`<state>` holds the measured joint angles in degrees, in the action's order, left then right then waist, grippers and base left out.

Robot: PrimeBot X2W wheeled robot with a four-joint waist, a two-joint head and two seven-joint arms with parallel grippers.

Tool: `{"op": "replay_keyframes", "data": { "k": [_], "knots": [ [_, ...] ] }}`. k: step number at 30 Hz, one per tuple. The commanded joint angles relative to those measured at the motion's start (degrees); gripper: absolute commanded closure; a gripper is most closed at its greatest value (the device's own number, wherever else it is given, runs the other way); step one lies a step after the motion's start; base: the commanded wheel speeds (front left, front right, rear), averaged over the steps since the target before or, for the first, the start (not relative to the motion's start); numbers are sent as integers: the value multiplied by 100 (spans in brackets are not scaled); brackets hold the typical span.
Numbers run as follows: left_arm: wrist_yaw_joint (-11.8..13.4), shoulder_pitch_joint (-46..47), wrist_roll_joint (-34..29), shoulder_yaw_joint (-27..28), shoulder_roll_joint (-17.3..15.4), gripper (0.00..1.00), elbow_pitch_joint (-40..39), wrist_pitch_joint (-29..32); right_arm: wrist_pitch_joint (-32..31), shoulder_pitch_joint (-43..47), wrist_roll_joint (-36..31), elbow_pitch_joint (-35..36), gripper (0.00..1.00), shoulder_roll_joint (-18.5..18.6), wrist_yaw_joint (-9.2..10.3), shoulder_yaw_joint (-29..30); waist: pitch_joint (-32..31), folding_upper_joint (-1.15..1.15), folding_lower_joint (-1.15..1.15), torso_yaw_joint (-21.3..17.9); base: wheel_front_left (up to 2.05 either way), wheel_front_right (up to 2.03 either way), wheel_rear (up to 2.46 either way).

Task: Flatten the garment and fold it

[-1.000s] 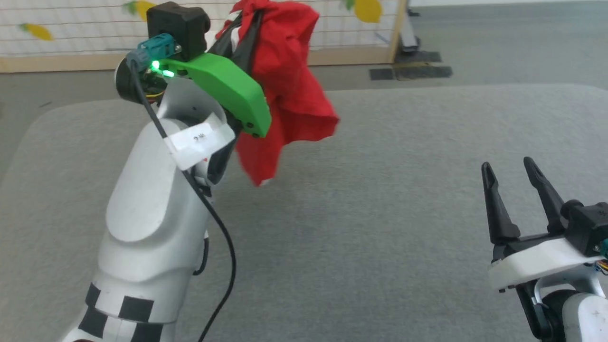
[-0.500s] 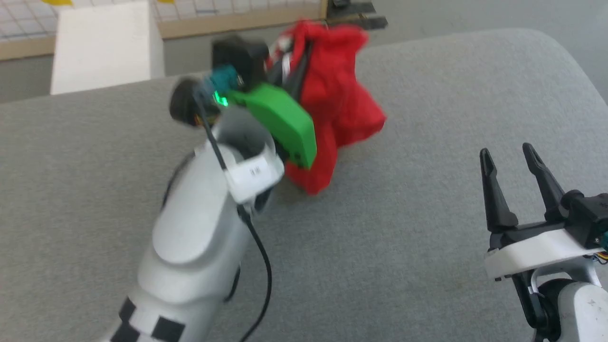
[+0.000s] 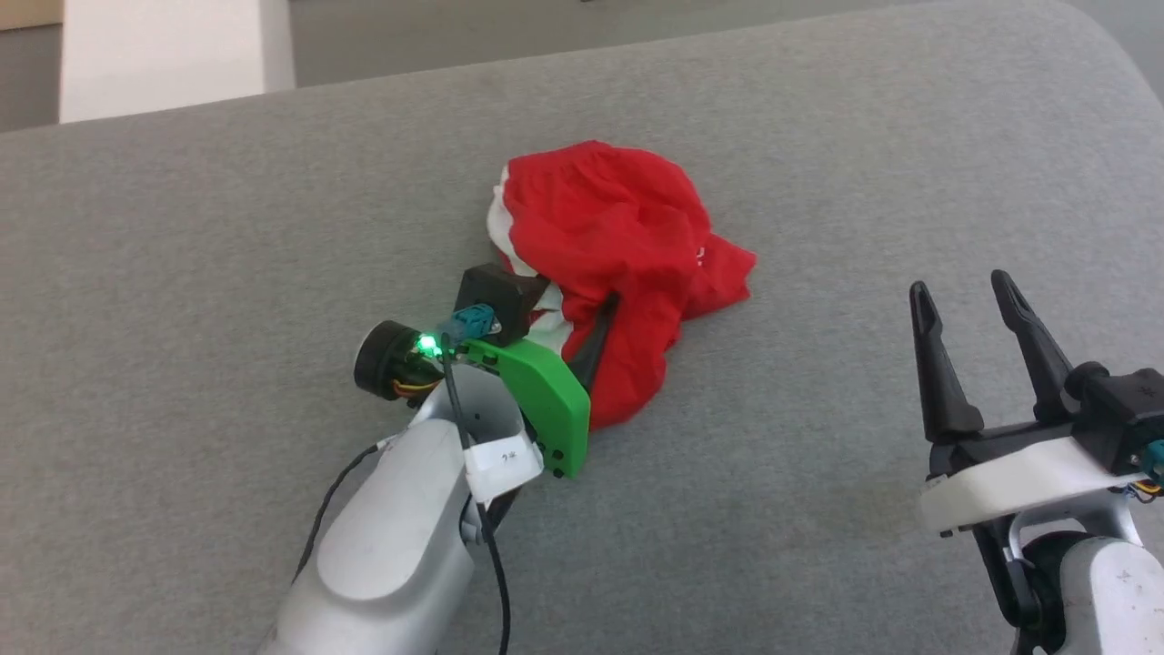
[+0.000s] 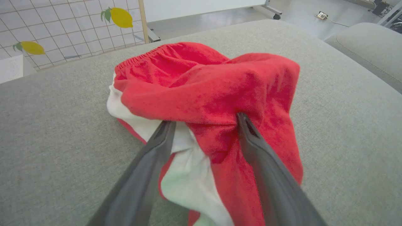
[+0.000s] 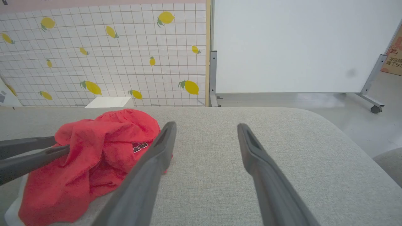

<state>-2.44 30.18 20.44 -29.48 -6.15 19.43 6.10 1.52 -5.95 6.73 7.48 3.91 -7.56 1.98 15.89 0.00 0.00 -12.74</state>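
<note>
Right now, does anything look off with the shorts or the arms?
Yes: the garment lies bunched in a heap on the grey surface, not flat, and a fold drapes over the tips of the open left pincer, so it may snag on pulling back.

The light is bright, even and diffuse, with no hard shadows. The garment (image 3: 627, 246) throws only a thin, soft shade onto the grey surface (image 3: 818, 136) along its near edge. Its red is strongly saturated, so the folds look flat in the head view. A green light (image 3: 425, 344) on the left wrist blooms into a small glare spot. In both wrist views the near fingers (image 4: 144, 175) are blurred and out of focus, and the wide lens bows the surface's far edge. The whiteboard (image 5: 298, 47) is nearly blown out.
</note>
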Motion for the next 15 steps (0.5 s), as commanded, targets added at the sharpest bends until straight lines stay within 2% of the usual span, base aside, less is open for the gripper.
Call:
{"op": "replay_keyframes", "data": {
  "k": [1,8,15],
  "knots": [
    [18,15,16,49,-26,0,-5,-93,-15,-63,-25,-34,0,24,8,9,-207,0,0,246,0,0,0],
    [49,-73,240,374,-212,0,-282,-404,-141,91,45,-136,0,141,8,104,-748,0,0,720,0,0,0],
    [373,-424,324,921,-748,0,-723,-593,-261,367,130,-195,0,194,8,81,-1267,0,0,1188,0,0,0]
  ]
}}
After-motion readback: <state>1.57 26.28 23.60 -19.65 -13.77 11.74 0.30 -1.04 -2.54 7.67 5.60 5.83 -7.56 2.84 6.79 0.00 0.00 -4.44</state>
